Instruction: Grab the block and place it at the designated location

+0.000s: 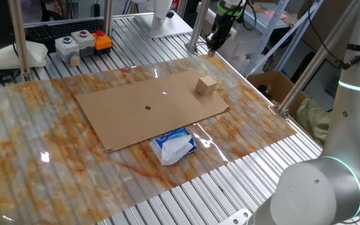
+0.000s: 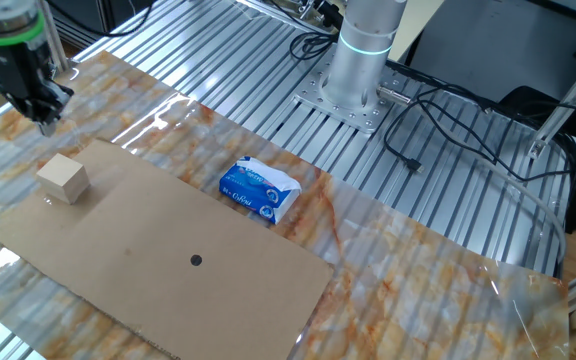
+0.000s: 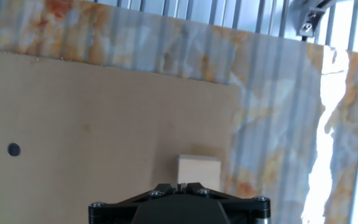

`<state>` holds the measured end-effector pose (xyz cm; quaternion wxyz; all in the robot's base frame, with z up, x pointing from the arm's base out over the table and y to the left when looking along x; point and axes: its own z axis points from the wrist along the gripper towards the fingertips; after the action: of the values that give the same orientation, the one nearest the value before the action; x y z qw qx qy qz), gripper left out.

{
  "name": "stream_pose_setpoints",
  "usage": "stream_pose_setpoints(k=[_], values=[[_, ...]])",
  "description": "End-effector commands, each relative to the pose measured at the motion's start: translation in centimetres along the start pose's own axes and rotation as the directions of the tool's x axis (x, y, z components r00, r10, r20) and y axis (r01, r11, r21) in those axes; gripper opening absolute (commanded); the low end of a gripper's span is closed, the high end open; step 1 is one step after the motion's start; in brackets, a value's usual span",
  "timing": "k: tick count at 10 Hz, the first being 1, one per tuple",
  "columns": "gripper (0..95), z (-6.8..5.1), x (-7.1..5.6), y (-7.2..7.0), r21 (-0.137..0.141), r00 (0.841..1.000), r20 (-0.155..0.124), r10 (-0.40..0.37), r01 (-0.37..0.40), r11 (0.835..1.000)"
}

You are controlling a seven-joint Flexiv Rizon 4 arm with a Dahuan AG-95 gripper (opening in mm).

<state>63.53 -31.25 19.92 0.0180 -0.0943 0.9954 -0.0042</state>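
The block (image 1: 206, 85) is a light tan wooden cube that stands on the far right part of the brown cardboard sheet (image 1: 130, 119). It also shows in the other fixed view (image 2: 63, 179) and in the hand view (image 3: 199, 170). The black dot (image 1: 147, 107) marks the middle of the sheet; it also shows in the other fixed view (image 2: 196, 261) and the hand view (image 3: 13, 149). My gripper (image 1: 214, 47) hangs high above the block, also seen in the other fixed view (image 2: 44, 118). Its jaws are together and hold nothing (image 3: 181, 186).
A blue-and-white tissue packet (image 1: 173, 144) lies at the sheet's near edge. A button box (image 1: 84, 42) and a small wooden peg (image 1: 75, 60) sit at the back left. An open cardboard box (image 1: 272, 85) stands to the right of the table.
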Motion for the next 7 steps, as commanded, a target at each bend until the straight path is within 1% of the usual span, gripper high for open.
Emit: stream_pose_setpoints(k=[1,2,3,4,5,6,7], values=[[0.0,0.1,-0.2,-1.1,0.003,1.0,0.0,-0.03,0.03,1.0],[0.0,0.2,-0.3,-1.6,0.002,0.999,0.0,-0.045,0.045,0.999],[0.0,0.2,-0.4,-1.8,0.002,0.999,0.001,-0.049,0.049,0.999],[0.0,0.5,-0.4,-2.4,-0.003,0.999,0.004,-0.054,0.054,0.999],[0.0,1.6,-0.3,-2.5,-0.004,0.999,0.017,-0.041,0.041,0.999],[0.0,2.4,-0.1,-2.5,-0.005,0.999,0.034,-0.036,0.036,0.999],[0.0,3.6,0.2,-2.7,-0.007,0.999,0.05,-0.02,0.021,1.0]])
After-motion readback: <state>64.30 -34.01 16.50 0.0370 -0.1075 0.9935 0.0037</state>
